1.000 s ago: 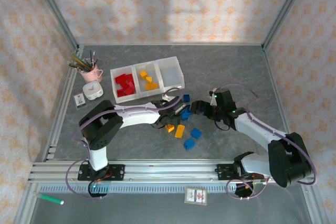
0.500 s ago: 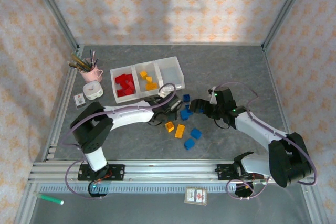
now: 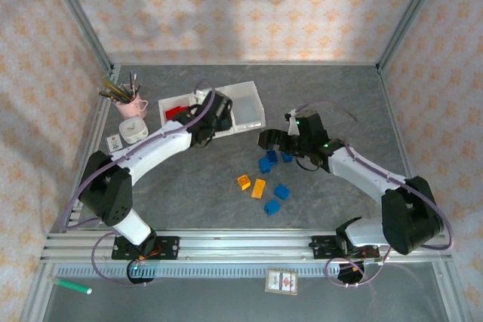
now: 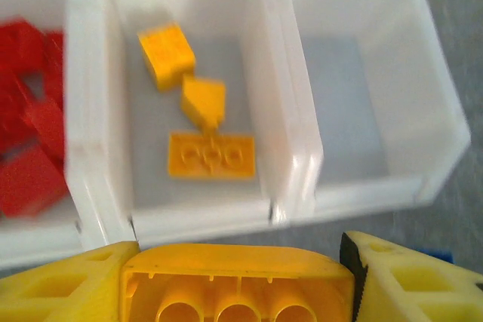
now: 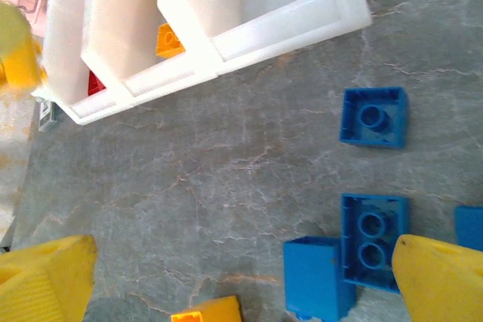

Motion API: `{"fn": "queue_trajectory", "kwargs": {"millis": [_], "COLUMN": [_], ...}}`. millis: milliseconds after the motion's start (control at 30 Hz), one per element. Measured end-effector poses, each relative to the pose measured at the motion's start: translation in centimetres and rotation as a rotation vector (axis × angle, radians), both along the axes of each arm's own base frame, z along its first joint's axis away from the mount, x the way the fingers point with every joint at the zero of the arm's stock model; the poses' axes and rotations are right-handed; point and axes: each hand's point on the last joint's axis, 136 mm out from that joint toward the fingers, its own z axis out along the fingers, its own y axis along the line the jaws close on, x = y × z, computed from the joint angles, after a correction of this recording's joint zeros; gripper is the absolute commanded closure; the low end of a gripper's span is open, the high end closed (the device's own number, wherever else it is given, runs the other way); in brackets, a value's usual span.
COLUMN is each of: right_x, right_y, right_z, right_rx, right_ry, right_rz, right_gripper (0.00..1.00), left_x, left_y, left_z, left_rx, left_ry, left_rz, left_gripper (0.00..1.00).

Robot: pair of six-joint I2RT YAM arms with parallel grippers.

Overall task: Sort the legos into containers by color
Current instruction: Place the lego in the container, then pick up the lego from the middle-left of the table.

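The table (image 3: 339,96) is seen whole from above and behind; the bins (image 4: 290,111) (image 5: 279,26) are viewed closely, downward, by the left wrist camera.

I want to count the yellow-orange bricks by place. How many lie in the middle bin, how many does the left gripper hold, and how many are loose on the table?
Yellow-orange bricks in the middle bin: 3
Held brick in the left gripper: 1
Loose bricks on the table: 2
Total: 6
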Motion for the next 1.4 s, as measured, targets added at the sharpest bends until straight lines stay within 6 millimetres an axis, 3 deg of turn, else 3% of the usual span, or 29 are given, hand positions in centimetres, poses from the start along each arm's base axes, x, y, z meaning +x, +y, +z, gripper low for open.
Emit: {"fn": "queue_trajectory", "kwargs": {"millis": [133, 333, 500, 833, 967, 1100, 1233, 1333, 1400], "right_x": [0.9, 1.5, 1.6, 1.6, 1.5, 1.2, 0.6, -0.2, -0.9], "right_y": [0.7, 1.0, 1.1, 1.1, 1.1, 0.8, 0.3, -0.4, -0.9], "right_z": [-0.1, -0.9, -1.3, -1.2, -1.2, -0.8, -0.1, 0.2, -0.3], "right_rx": [0.012, 0.013, 0.01, 0.01, 0.003, -0.011, -0.025, -0.034, -0.044], "right_ry": [0.001, 0.016, 0.025, 0.023, 0.025, 0.021, 0.008, -0.003, 0.006], "right_rz": [-0.005, -0.011, -0.012, -0.012, -0.007, 0.005, 0.002, -0.006, -0.011], "right_gripper": [0.0, 0.0, 0.0, 0.0, 0.0, 0.0, 0.0, 0.0, 0.0], "left_x": [3.4, 7.0, 8.8, 9.7, 8.6, 5.6, 1.9, -1.6, -4.1], "left_y": [1.7, 3.3, 3.2, 2.8, 2.8, 2.8, 1.1, -1.2, -2.7], "left_z": [0.2, -4.2, -6.4, -5.1, -3.9, -0.5, 2.0, 1.8, 0.7], "left_rx": [0.014, 0.067, 0.089, 0.086, 0.063, 0.012, -0.031, -0.05, -0.055], "left_ry": [-0.022, 0.051, 0.084, 0.062, 0.059, 0.015, -0.033, -0.028, 0.0], "left_rz": [0.05, 0.092, 0.09, 0.083, 0.067, 0.032, -0.042, -0.135, -0.203], "left_gripper": [0.37, 0.36, 0.21, 0.15, 0.15, 0.15, 0.15, 0.15, 0.14]}}
